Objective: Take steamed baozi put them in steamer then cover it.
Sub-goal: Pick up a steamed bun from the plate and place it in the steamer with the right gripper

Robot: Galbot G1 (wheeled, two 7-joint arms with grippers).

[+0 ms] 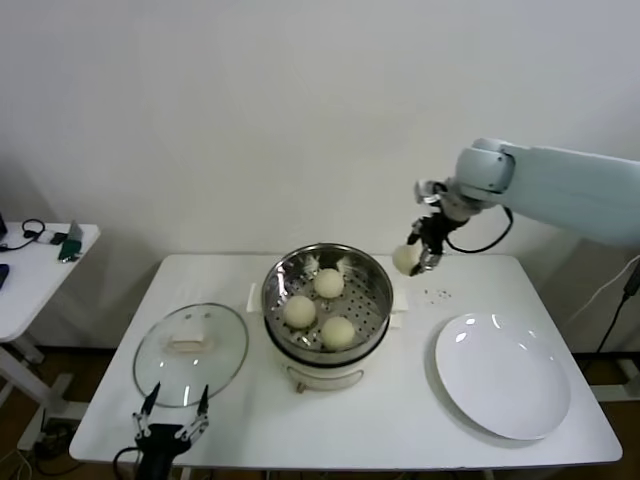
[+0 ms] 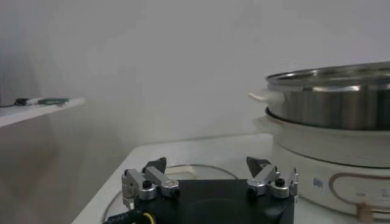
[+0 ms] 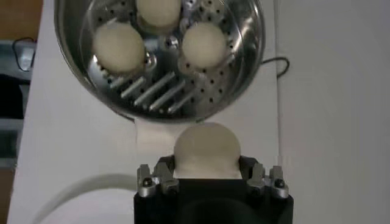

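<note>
- Far left, the cover (image 1: 190,352) lies flat on the table (image 1: 420,420), beside the steamer and not yet used.
- The left gripper (image 1: 172,413) hangs at the table's near edge by that lid, jaws wide apart, holding nothing.
- Centre: the steamer (image 1: 327,297) already holds three baozi (image 1: 338,331).
- Right of it, the right gripper (image 1: 422,250) is clamped on the fourth baozi (image 1: 406,259), up in the air just beside the steamer's rim.
- Far right, the white plate (image 1: 502,374) has no buns on it.
- Left to do, I'd say: drop this last bun, then lid on.
</note>
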